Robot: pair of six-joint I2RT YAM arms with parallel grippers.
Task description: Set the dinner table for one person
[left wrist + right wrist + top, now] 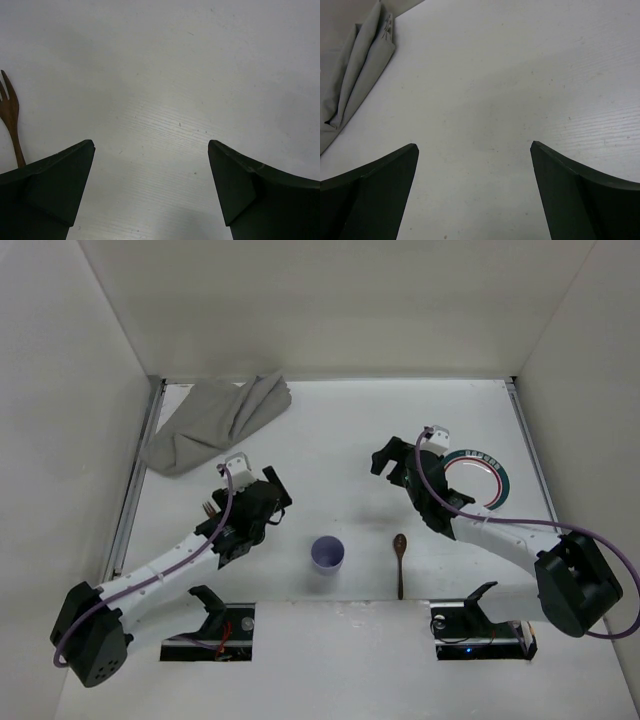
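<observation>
Tabletop (330, 430), matte white with thin rails at both sides: fills the overhead view beneath both arms and carries every piece.

Grey cloth (215, 425): lies bunched in the far-left corner, not spread out, so probably not yet serving as a place mat.

Wooden fork (11, 125): rests flat on the tabletop just outside the nearer jaw of the left pincer (151, 145), tines pointing away; mostly hidden under the arm from above.

Left pincer: hangs released, jaws wide apart over bare tabletop, grasping nothing. Sits beside the fork rather than around it, so judged not committed to a pick.

Lilac cup (327, 555): stands upright near the front edge, between the two arms, likely within reach of either.

Wooden spoon (399, 558): lies just right of the cup, apart from it, bowl away from the bases.

Right pincer (473, 145): likewise released, jaws spread over bare tabletop, empty. Points toward the cloth at upper left of the right wrist view, possibly lined up for it, though not certain.

Teal-rimmed plate (503, 480): sits on the right side, partly hidden behind the right arm.

Setting judged barely begun: pieces scattered, not grouped around one place.
</observation>
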